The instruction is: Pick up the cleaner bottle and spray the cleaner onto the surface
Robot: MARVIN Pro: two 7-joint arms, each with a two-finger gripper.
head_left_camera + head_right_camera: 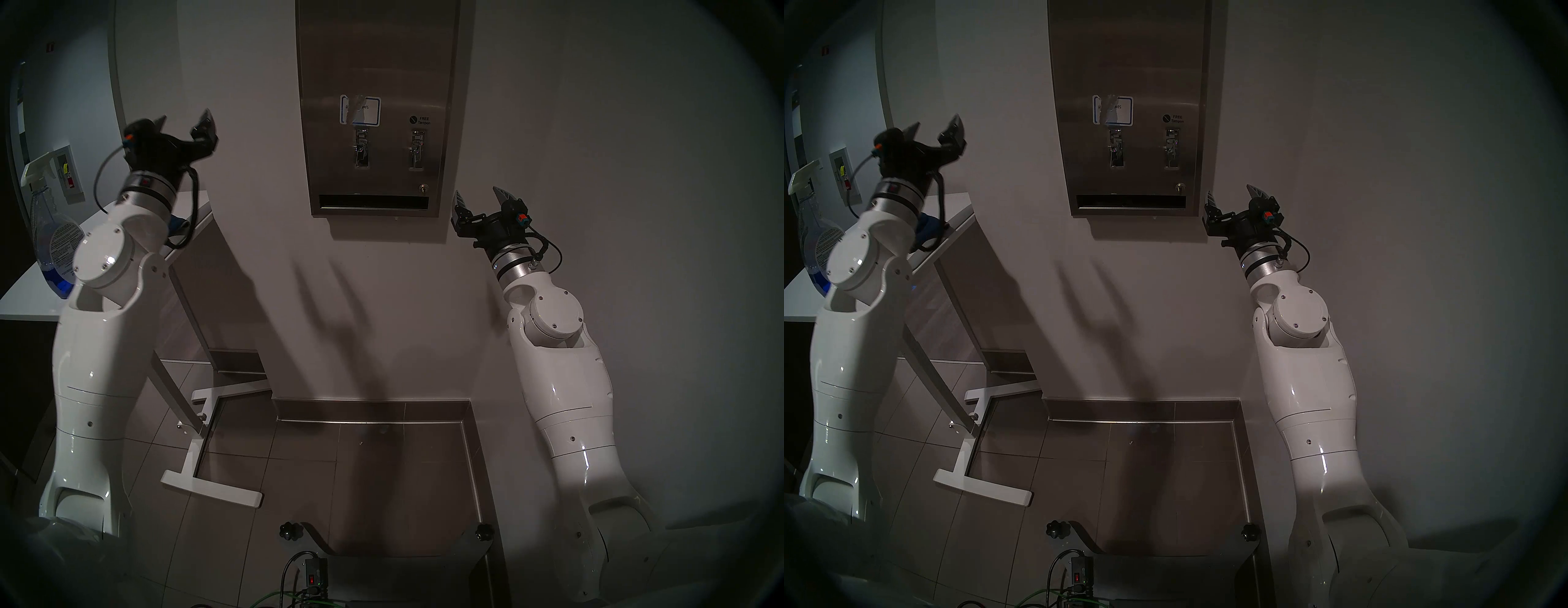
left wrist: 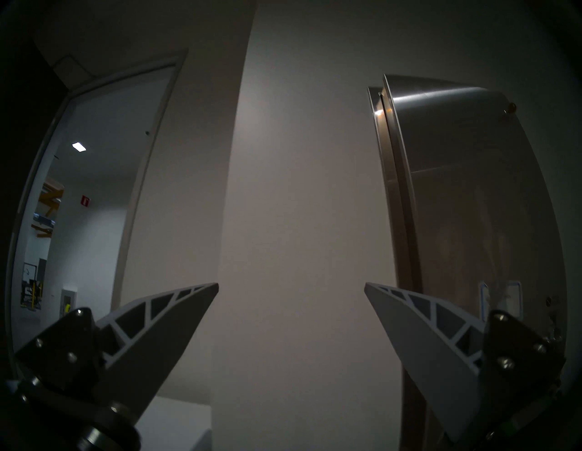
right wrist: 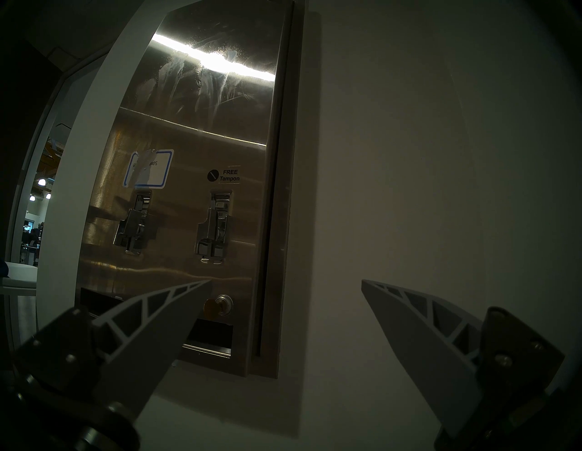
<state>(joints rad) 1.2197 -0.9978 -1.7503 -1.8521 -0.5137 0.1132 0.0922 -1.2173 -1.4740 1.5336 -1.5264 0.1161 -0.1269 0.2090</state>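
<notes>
Left gripper [image 1: 184, 123] spread and empty, right gripper [image 1: 483, 199] likewise, left arm [image 1: 106, 263] fronting cleaner bottle [image 1: 49, 225]

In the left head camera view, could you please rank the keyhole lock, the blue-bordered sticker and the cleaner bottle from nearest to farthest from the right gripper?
From the right gripper, which is open and empty:
1. Keyhole lock, just to its left, at the steel dispenser's lower right corner.
2. Blue-bordered sticker, higher up on the panel's left half.
3. Cleaner bottle, far across on the white table, behind the left arm.
</notes>
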